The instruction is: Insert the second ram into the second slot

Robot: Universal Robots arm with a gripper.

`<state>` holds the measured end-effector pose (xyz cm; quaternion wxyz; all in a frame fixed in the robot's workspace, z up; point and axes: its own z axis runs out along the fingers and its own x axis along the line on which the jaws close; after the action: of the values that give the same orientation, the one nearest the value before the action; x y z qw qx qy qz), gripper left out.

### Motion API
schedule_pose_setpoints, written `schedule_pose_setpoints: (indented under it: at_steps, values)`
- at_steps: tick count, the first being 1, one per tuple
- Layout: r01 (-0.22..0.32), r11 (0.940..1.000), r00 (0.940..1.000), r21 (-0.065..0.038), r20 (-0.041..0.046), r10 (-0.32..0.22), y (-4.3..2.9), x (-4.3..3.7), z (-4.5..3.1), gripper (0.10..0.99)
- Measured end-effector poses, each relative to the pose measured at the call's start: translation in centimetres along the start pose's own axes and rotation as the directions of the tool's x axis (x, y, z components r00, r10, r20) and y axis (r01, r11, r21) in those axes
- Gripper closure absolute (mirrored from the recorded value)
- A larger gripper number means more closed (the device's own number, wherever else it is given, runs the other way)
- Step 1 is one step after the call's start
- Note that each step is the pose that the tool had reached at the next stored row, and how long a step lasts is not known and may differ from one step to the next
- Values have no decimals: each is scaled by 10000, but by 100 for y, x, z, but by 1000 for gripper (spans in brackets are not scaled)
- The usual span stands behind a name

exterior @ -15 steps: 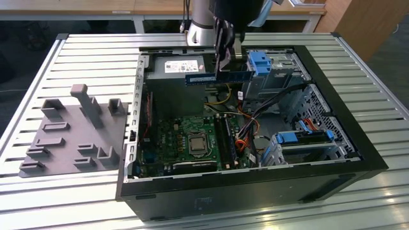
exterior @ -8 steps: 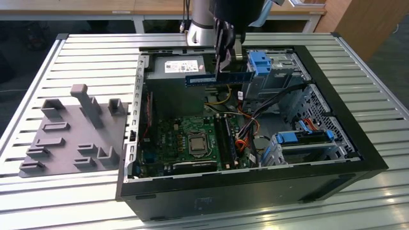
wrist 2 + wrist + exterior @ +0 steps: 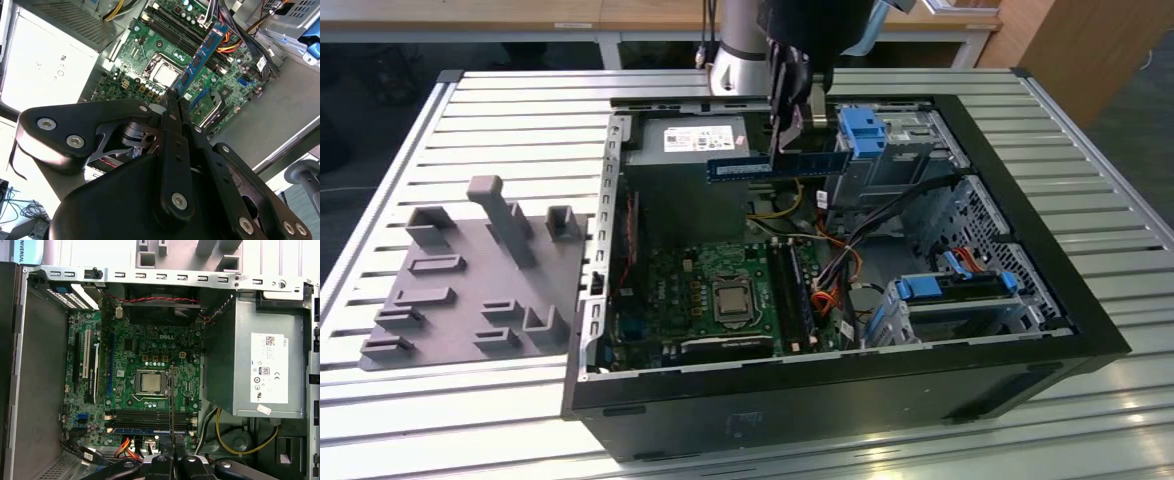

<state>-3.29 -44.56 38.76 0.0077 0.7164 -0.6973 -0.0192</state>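
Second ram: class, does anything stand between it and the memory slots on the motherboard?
Nothing visible does. The gripper holds the second ram in the air above the open case, and in the first wrist view the memory slots lie in sight, one already holding a ram stick.

A silver worktable of ribbed aluminium slats point(image 3: 480, 110) runs from near to far, with soft light glancing off its near slats. Beyond its far edge stands a pale wooden desktop point(image 3: 520, 12) on a white metal frame point(image 3: 606, 48). A brown wooden cabinet point(image 3: 1081, 50) is at the exterior view's far right. There is dark floor point(image 3: 354, 130) on the exterior view's left.
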Motion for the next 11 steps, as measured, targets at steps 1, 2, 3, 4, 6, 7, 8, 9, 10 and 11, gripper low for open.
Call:
schedule_pose_setpoints:
  at_steps: [1,2,3,4,6,7,8,9,10,11]
  values:
    - [-1,10000,10000,0,0,1,0,0,0,949]
    - [-4,10000,10000,0,1,4,0,1,0,949]
    - [-11,10000,10000,0,0,11,0,1,0,949]
    - [-22,10000,10000,0,1,22,0,1,0,949]
    - [-50,10000,10000,0,2,50,0,1,0,949]
    - [-64,10000,10000,1,3,64,0,1,0,949]
    - [-80,10000,10000,1,4,80,0,1,0,949]
    - [-95,10000,10000,2,4,95,0,1,0,949]
    - [-109,9999,9999,1,4,109,0,1,0,949]
    - [-121,9999,9999,2,5,121,0,1,0,949]
